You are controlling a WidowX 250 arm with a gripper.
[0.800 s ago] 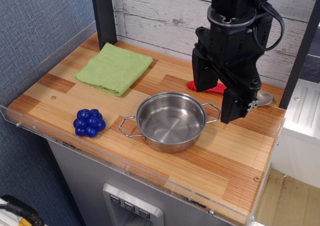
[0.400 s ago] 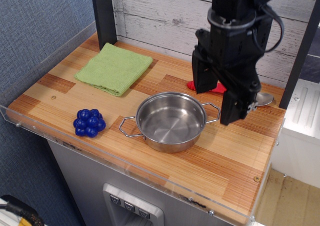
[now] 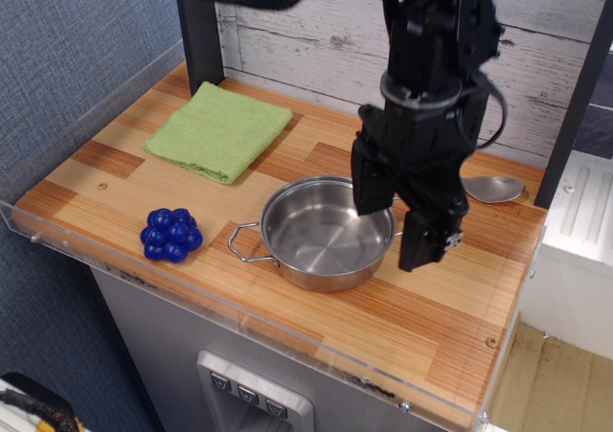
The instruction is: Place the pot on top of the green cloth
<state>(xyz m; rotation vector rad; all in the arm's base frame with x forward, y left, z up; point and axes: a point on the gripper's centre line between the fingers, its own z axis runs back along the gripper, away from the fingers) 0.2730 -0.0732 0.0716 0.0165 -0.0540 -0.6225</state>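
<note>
The shiny steel pot with two wire loop handles stands on the wooden table near its front middle. The light green cloth lies flat at the back left, apart from the pot. My gripper hangs open over the pot's right rim, one finger over the bowl and the other outside it by the right handle. It holds nothing. The right handle is hidden behind the fingers.
A blue ball cluster sits at the front left. A metal spoon's bowl shows at the back right; its handle is hidden by the arm. A clear plastic rim edges the table front and left. A dark post stands behind the cloth.
My gripper has moved left and down toward the front, from over the spoon to the pot's right rim. The pot and the cloth have not moved.
</note>
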